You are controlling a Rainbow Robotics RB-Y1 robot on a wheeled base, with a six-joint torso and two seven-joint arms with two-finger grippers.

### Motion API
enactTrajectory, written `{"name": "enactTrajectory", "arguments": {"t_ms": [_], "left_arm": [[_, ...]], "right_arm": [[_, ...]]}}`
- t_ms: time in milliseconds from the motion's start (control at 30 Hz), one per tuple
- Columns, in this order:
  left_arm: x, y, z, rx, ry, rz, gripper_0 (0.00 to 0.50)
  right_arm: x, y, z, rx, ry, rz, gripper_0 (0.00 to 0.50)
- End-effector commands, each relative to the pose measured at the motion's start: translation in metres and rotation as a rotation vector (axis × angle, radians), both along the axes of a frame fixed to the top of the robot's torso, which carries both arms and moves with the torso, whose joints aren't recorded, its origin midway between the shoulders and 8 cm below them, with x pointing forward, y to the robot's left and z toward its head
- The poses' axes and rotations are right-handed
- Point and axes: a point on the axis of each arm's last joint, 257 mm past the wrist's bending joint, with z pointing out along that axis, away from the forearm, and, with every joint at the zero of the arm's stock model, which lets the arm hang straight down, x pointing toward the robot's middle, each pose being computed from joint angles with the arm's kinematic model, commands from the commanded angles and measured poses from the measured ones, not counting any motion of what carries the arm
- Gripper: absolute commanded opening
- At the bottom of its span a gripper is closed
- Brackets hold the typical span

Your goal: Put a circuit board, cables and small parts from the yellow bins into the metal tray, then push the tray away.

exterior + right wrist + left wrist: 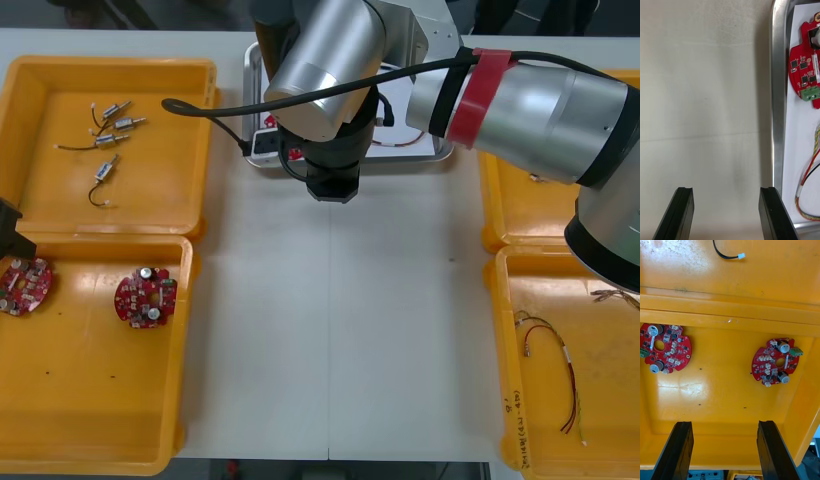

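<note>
The right gripper (pixel 726 193), fingers spread and holding nothing, hangs over the bare table (pixel 707 93) at the far centre, one finger just beside the rim of the metal tray (pixel 778 112). The tray lies on its far side, long axis left to right, so a push would likely run straight away from the robot. Inside lie a round red circuit board (pixel 805 71) and a red and yellow cable (pixel 808 180). The left gripper (pixel 724 425), also open and empty, hovers over the near-left yellow bin (pixel 722 397) — well apart from the tray.
</note>
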Motion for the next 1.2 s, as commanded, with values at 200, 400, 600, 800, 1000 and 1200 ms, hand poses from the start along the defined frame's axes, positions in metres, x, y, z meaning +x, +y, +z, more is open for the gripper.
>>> {"name": "enactTrajectory", "arguments": {"t_ms": [200,400,600,800,1000,1200], "left_arm": [[-0.001,0.012,0.015,0.064,-0.033,-0.054,0.500],[-0.001,0.012,0.015,0.064,-0.033,-0.054,0.500],[-0.001,0.012,0.015,0.064,-0.033,-0.054,0.500],[-0.001,0.012,0.015,0.064,-0.033,-0.054,0.500],[-0.001,0.012,0.015,0.064,-0.033,-0.054,0.500],[-0.001,0.012,0.015,0.064,-0.033,-0.054,0.500]], "right_arm": [[-0.037,-0.013,0.043,0.123,-0.019,-0.157,0.500],[-0.063,-0.034,0.047,0.177,0.013,-0.295,0.500],[-0.084,-0.065,0.053,0.237,0.082,-0.463,0.500],[-0.106,-0.097,0.067,0.313,0.109,-0.629,0.500],[-0.114,-0.119,0.076,0.441,0.102,-0.758,0.500],[-0.119,-0.154,0.092,0.572,0.096,-0.903,0.500]]}}
